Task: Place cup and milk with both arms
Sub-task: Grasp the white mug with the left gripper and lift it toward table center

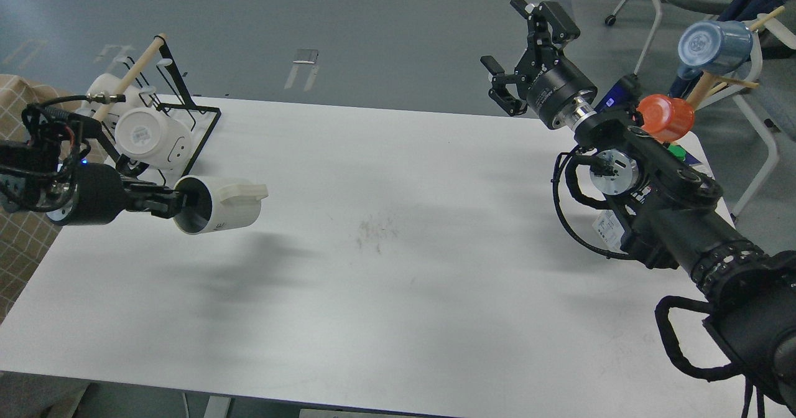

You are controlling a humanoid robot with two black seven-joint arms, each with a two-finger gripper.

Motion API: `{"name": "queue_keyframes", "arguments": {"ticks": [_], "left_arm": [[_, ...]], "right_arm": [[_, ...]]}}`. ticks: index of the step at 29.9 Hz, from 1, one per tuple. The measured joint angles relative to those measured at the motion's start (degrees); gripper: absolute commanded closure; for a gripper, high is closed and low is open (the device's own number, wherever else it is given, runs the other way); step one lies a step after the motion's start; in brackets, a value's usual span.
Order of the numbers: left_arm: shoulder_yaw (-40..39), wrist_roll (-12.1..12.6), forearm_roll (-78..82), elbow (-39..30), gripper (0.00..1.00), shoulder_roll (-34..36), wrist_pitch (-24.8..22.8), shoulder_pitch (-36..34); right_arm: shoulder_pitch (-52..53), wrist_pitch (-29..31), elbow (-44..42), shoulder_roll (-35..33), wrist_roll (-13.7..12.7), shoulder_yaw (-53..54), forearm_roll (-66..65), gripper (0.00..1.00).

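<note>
Cup [217, 205] left above table [385, 269] (rack [186, 119] behind), mugs [665, 117] far right.

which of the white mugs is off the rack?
The cup, held sideways above the table in the left gripper. The plain white mugs hang on the black rack behind it.

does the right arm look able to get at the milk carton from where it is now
Probably not directly. The milk sits at the table's far right edge, almost wholly hidden behind the right arm's own wrist, and the open right pincer points away past it. The orange mug hangs close by, so it would need to pull back first.
</note>
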Motion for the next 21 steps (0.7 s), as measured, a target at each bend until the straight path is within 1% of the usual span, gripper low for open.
{"name": "queue_keyframes", "arguments": {"ticks": [4,8,10,12,16,21], "left_arm": [[0.19,3.49,0.01,-1.85,1.0,-6.07,0.0,-4.9],[0.49,5.53,0.24,-1.83,1.0,-11.91,0.0,-7.82],[0.67,7.02,0.56,-0.94,1.0,-15.78,0.0,-8.83],[1.03,7.9,1.16,0.13,1.0,-18.42,0.0,-9.23],[3.79,8.29,3.77,3.83,1.0,-21.71,0.0,-9.62],[7.49,8.29,4.63,5.69,1.0,-22.19,0.0,-10.97]], "right_arm": [[0.09,0.0,0.03,0.0,0.0,0.0,0.0,0.0],[0.62,0.05,0.03,0.0,0.0,0.0,0.0,0.0],[0.98,0.11,0.03,0.0,-0.05,0.04,0.0,0.0],[1.38,0.19,0.03,0.01,-0.09,0.04,0.0,0.0],[1.97,0.19,0.02,0.0,-0.09,0.06,0.0,0.0],[2.1,0.19,0.02,0.0,-0.09,0.07,0.0,0.0]]}}
